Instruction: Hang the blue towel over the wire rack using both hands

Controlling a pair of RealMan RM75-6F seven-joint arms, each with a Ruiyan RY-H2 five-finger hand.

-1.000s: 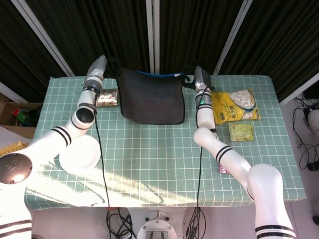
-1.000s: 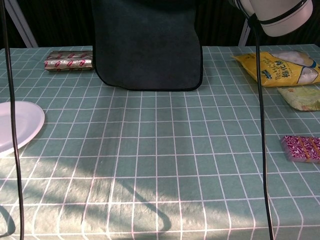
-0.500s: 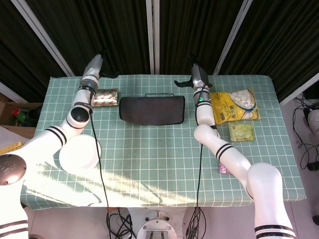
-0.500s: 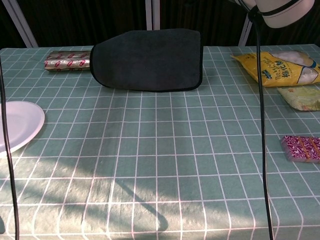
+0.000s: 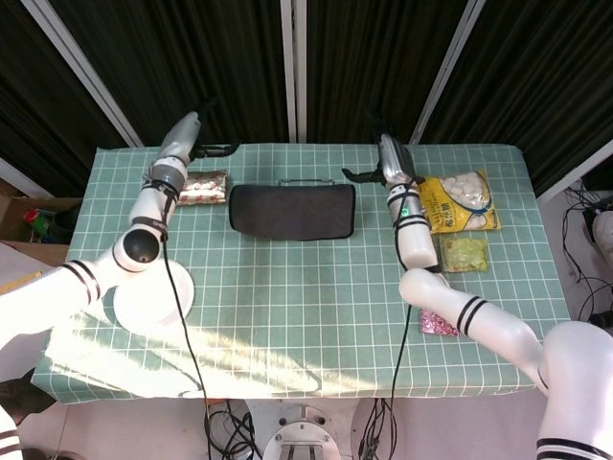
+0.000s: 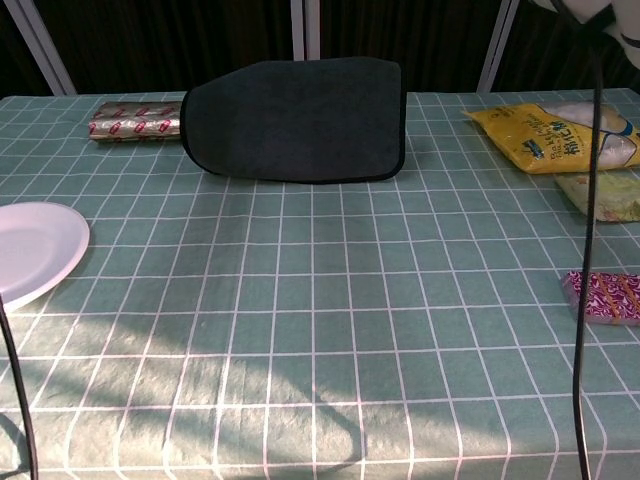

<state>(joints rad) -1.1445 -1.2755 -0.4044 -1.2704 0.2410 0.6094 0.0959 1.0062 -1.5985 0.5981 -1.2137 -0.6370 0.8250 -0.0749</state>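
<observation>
The dark blue towel (image 5: 292,211) lies draped over the wire rack (image 5: 305,181), whose top bar just peeks out behind it. In the chest view the towel (image 6: 295,120) hangs down the rack's front to the table and hides the rack. My left hand (image 5: 216,149) hovers off the towel's left end, above the table's back edge, holding nothing. My right hand (image 5: 361,174) is just off the towel's upper right corner, apart from it and empty. Neither hand shows in the chest view.
A silver and red snack pack (image 5: 204,188) lies left of the towel. A white plate (image 5: 153,295) sits front left. To the right are a yellow bag (image 5: 460,201), a green packet (image 5: 463,254) and a pink packet (image 5: 438,321). Cables (image 6: 585,250) hang in front.
Both hands held the towel up a second ago; it has dropped over the rack. The hands have let go and drawn away outward.
</observation>
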